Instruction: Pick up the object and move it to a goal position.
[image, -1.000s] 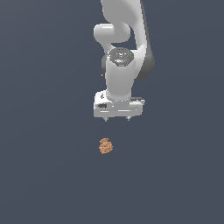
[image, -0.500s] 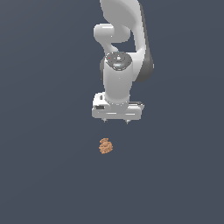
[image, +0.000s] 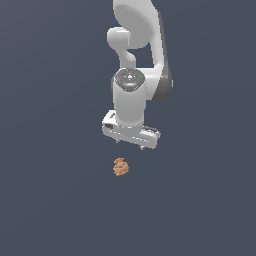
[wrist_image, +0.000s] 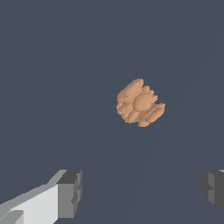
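The object (image: 120, 167) is a small orange-brown bumpy clump lying on the dark grey floor, a little below the white gripper (image: 129, 144) in the exterior view. The wrist view shows the object (wrist_image: 139, 103) alone on the floor, apart from both dark fingertips (wrist_image: 70, 194). The gripper (wrist_image: 142, 192) is open, its fingers spread wide with nothing between them. It hangs above the floor, clear of the object.
The white arm (image: 135, 60) rises behind the gripper toward the top of the exterior view. A plain dark grey floor (image: 50, 200) surrounds the object on all sides.
The gripper has turned about its vertical axis, so its finger bar now slants down toward the exterior view's right. The object has not moved.
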